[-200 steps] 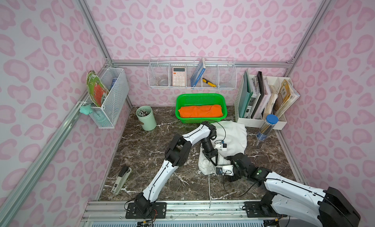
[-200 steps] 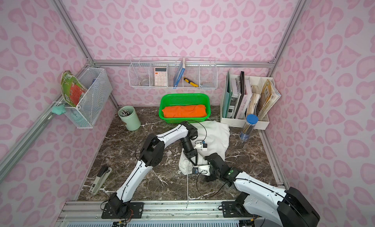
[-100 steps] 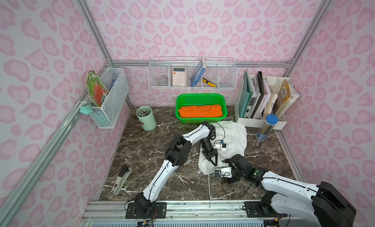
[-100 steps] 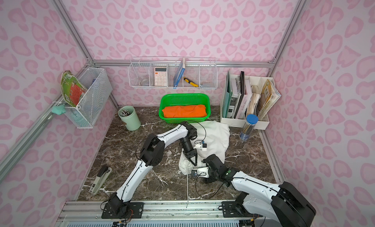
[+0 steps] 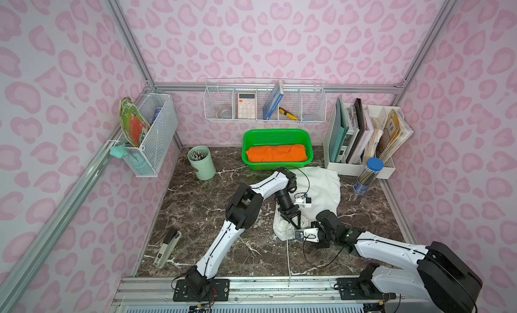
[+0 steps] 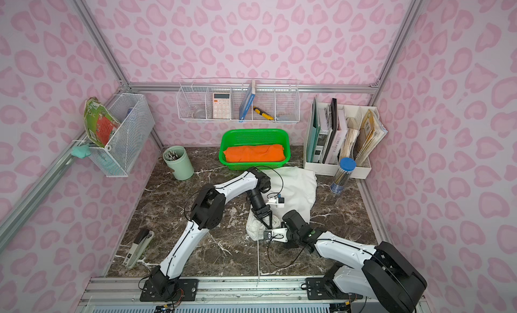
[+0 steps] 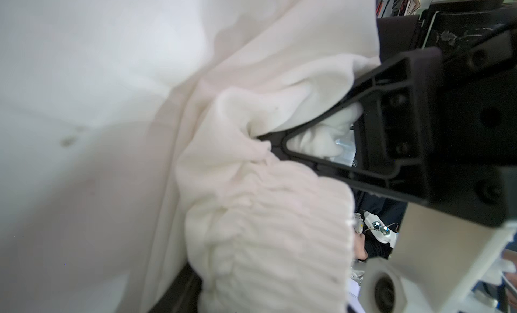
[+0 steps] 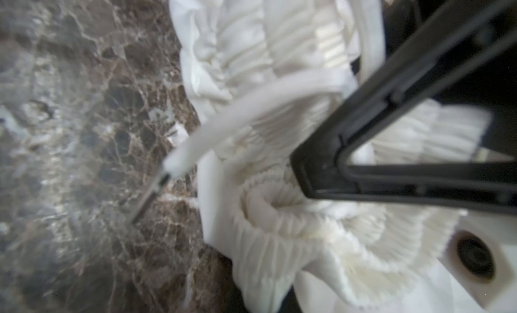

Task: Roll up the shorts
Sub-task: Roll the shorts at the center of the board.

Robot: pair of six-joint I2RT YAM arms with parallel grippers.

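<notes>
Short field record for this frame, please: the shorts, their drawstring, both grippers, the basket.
shorts: white, on the marble table; near end bunched into a loose roll, far part lying flatter toward the basket
drawstring: trails from the bunched end to the table's front edge
left gripper: pressed into the bunched end from above; open or shut unclear
right gripper: shut on the gathered waistband
basket: green, behind the shorts, holds an orange cloth
</notes>
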